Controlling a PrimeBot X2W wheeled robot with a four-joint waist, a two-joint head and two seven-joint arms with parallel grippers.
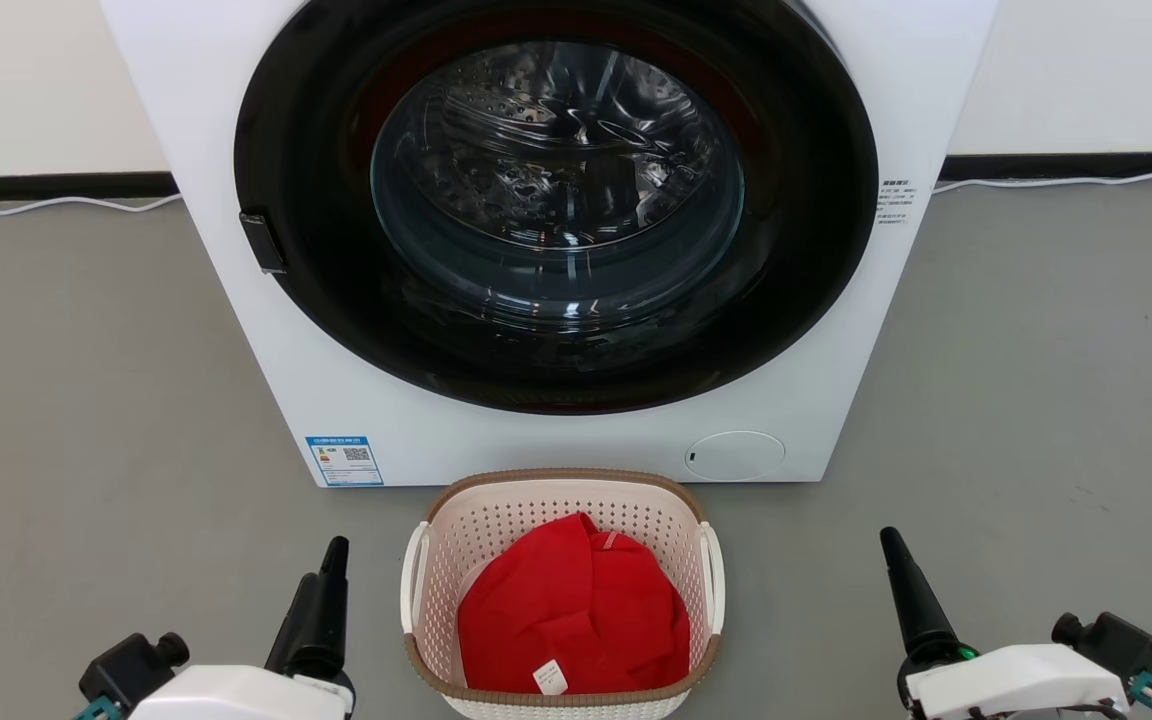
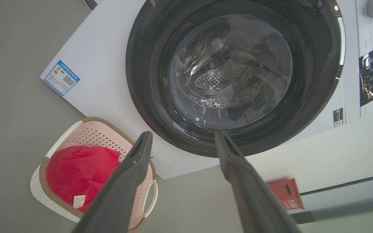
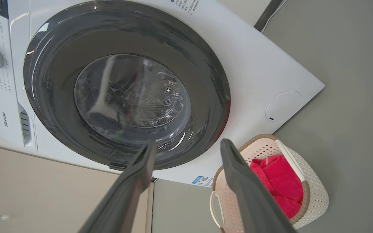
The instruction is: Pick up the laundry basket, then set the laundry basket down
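1. Centrally in the head view, the laundry basket (image 1: 496,525) sits on the floor (image 1: 86,400) just before the washing machine (image 1: 836,400), between the left end effector (image 1: 324,562) and the right end effector (image 1: 894,548), touching neither.
2. Left wrist view: the left end effector (image 2: 183,133) gapes wide, empty.
3. Right wrist view: the right end effector (image 3: 187,142) is likewise wide, empty.

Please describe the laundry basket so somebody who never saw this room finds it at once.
Find the white washing machine with the round dark door. On the grey floor before it stands a small cream perforated laundry basket. Its brown rim and the red cloth inside set it apart.
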